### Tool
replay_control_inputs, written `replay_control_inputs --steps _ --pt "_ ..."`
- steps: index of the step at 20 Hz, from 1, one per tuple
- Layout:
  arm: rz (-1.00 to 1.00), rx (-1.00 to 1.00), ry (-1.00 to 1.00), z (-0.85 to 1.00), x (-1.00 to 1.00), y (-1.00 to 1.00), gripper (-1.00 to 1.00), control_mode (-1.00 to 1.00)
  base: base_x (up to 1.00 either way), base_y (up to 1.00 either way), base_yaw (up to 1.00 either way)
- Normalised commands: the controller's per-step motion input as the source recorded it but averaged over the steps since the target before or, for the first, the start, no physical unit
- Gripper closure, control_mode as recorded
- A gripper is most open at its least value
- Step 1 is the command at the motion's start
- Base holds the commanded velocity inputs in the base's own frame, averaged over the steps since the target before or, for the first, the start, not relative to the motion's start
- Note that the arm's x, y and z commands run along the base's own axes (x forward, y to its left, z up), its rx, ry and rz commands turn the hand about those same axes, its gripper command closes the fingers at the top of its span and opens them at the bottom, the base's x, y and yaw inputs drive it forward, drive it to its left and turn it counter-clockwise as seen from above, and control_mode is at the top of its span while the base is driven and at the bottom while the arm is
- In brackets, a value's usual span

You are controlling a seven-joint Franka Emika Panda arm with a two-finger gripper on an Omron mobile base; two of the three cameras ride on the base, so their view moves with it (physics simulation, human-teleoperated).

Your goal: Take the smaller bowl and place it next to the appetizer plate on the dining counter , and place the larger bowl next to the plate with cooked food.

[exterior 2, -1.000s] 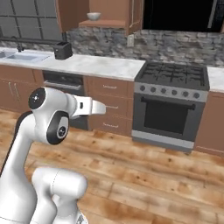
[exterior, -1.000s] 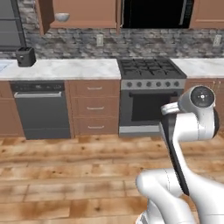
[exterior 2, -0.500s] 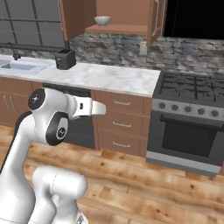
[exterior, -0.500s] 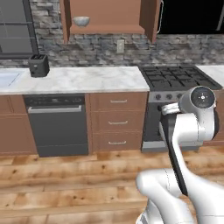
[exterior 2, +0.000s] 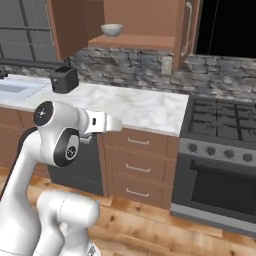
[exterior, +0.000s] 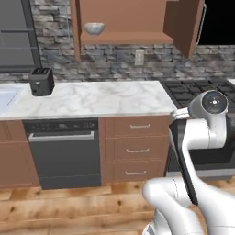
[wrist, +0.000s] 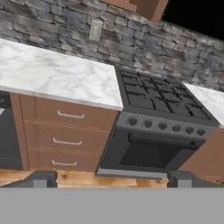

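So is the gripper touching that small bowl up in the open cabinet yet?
Apart. In the right base view the bowl sits on the cabinet shelf, high above the arm. In the hand view the open gripper faces the stove, holding nothing.

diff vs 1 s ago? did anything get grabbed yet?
Only the base drove: the whole view shifted, so the open cabinet with a small bowl on its shelf is nearer and more central. Nothing grabbed. The gripper stays open and empty, the arm folded as before; the toaster sits untouched on the worktop.
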Motion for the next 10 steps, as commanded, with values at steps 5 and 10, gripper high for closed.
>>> replay_control_inputs --steps 5,10 --pt "0.0 0.0 0.0 0.0 0.0 0.0 -1.0 1.0 0.88 0.44 -0.01" --pt "0.0 0.0 0.0 0.0 0.0 0.0 -1.0 1.0 0.71 0.04 0.0"
